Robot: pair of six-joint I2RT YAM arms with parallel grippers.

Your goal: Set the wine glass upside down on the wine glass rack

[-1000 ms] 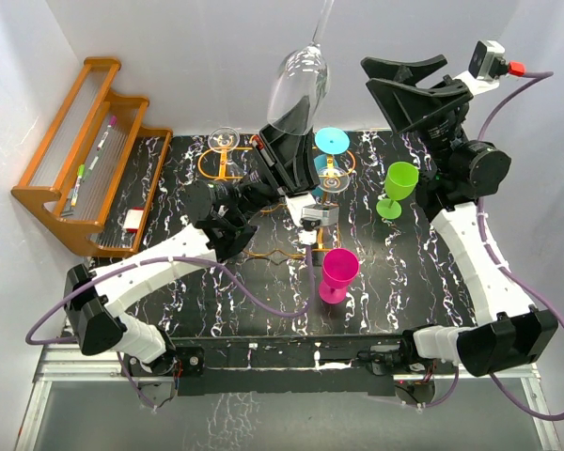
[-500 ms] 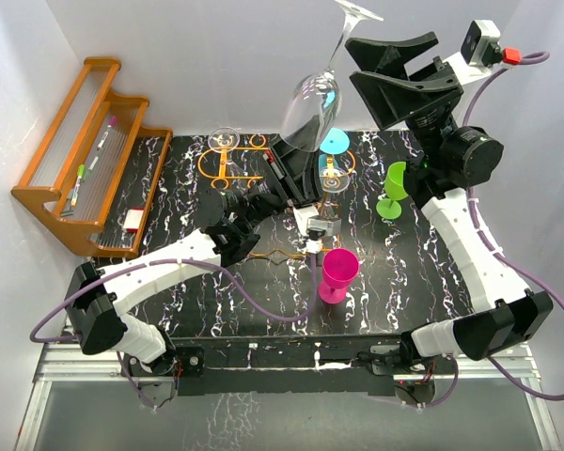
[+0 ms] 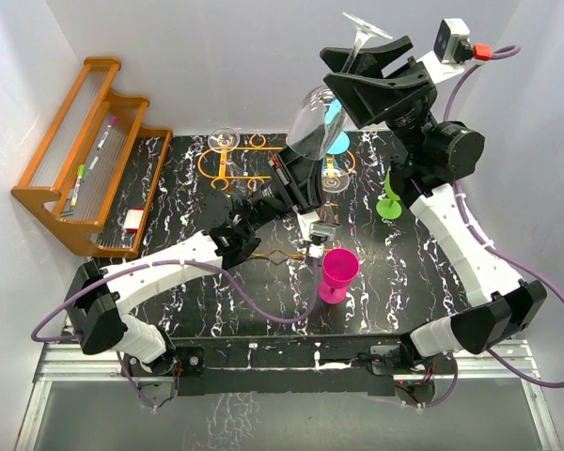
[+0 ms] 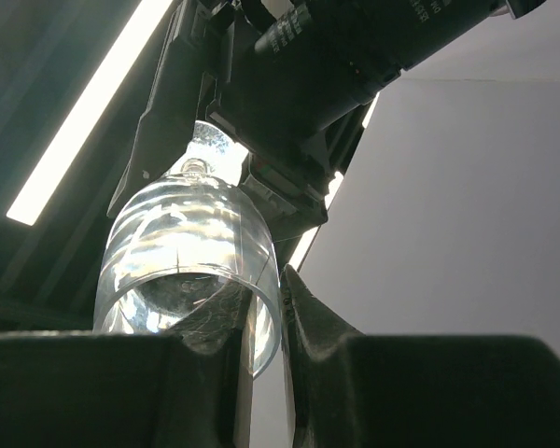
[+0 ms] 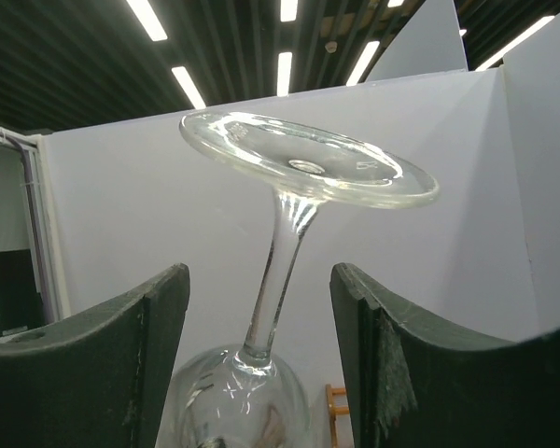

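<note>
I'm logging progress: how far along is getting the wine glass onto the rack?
Done: the wine glass is lifted and upside down, foot up. In hand: the left claw grips its bowl rim, while the right claw stands open around the stem. Left: hanging it on the wire rack.

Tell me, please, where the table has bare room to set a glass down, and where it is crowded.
Bare room: the front right of the table, between the pink cup and the right arm; also the back left strip between the shelf and the rack. Crowded: the back middle and back right, with the rack, the green cup and the wine glass held above.
</note>
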